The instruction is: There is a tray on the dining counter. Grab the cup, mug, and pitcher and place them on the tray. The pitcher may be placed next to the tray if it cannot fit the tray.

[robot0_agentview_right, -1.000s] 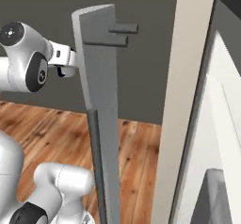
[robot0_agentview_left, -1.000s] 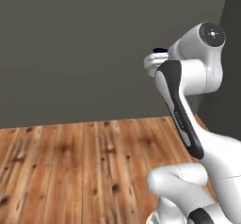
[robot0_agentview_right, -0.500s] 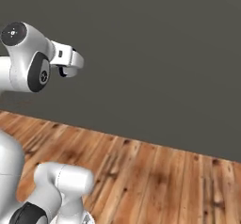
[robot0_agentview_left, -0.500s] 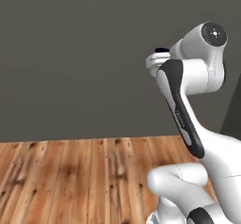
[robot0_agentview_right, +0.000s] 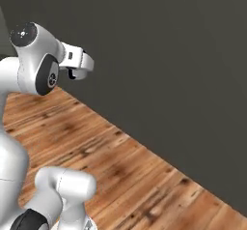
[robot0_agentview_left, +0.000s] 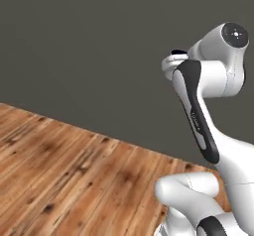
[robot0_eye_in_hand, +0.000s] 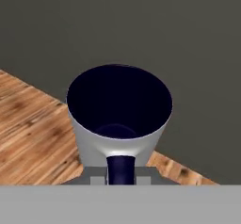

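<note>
The grey mug (robot0_eye_in_hand: pixel 94 145) with its dark inside sits right in front of the hand view, mouth towards the camera and dark handle at the bottom. My gripper (robot0_eye_in_hand: pixel 121 175) is shut on the mug at that handle. In the left base view the gripper (robot0_agentview_left: pixel 174 61) is held high, in front of the arm's upper joint, with a dark bit of the mug (robot0_agentview_left: pixel 178 52) showing above it. The right base view has the gripper (robot0_agentview_right: pixel 81 64) raised at the upper left. The tray, dining counter, cup and pitcher are out of view.
A plain dark grey wall (robot0_agentview_left: pixel 89 46) stands ahead in both base views. Wooden plank floor (robot0_agentview_left: pixel 59 180) runs up to its foot, and the same floor (robot0_agentview_right: pixel 144 176) lies below the arm in the right base view.
The whole picture has shifted: the base has turned, so the grey panel and white cabinet have left the right base view. The arm keeps its raised pose with the mug held.
</note>
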Robot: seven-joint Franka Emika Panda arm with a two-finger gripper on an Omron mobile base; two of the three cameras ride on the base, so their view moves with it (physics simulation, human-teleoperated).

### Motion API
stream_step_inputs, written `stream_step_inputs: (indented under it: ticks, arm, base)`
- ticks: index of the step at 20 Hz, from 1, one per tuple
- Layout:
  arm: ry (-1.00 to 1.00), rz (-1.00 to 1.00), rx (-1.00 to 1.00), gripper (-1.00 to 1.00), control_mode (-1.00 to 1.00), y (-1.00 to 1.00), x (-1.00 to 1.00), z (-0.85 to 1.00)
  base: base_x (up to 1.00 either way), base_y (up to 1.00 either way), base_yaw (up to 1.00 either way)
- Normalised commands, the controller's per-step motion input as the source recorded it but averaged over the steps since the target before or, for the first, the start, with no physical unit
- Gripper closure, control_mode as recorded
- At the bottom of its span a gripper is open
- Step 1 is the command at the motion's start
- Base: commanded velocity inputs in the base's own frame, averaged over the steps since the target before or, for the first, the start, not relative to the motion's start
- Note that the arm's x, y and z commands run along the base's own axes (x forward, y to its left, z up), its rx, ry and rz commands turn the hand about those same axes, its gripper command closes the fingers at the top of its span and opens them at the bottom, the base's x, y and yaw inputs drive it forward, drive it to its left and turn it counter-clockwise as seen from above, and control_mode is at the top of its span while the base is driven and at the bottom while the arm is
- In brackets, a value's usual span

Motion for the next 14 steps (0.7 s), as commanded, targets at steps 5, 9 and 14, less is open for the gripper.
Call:
stream_step_inputs:
  ticks: [5, 9, 14]
  arm:
    - [0.0, 0.0, 0.0, 1.0, 1.0, 0.0, 0.0, 0.0]
    - [0.0, 0.0, 0.0, 1.0, 1.0, 0.0, 0.0, 0.0]
    - [0.0, 0.0, 0.0, 1.0, 1.0, 0.0, 0.0, 0.0]
  base:
    - [0.69, -0.16, 0.93]
    - [0.76, -0.23, 0.9]
    - [0.65, -0.49, 0.83]
